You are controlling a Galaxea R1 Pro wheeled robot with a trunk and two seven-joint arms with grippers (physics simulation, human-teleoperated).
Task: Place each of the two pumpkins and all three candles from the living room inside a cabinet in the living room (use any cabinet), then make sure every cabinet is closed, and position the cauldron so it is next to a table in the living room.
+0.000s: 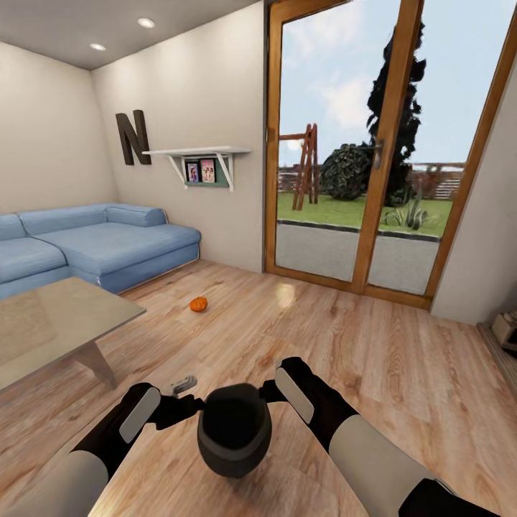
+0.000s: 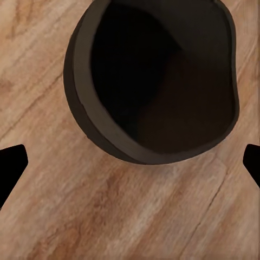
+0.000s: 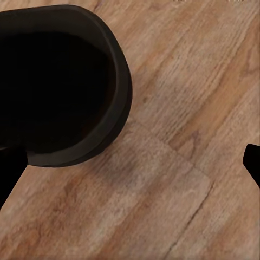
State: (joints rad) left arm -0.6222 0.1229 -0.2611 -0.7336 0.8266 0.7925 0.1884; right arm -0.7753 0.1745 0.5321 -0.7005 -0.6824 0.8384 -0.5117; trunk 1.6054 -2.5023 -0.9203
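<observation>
Right now you are over warm wood-plank floor (image 1: 345, 337) in the living room, with the blue sofa (image 1: 93, 244) at ten o'clock, the glass patio door (image 1: 359, 143) at one o'clock and the pale table (image 1: 50, 327) at nine o'clock. Your cauldron (image 1: 234, 429) hangs at six o'clock between both arms, mouth up and tipped slightly toward you, round with no clear long axis, while one pumpkin (image 1: 198, 304) sits on the floor at eleven o'clock beyond the table corner. Your left gripper (image 2: 130, 168) and right gripper (image 3: 130, 168) both show fingertips spread wide, grasping nothing, though I cannot tell how the pot is carried.
</observation>
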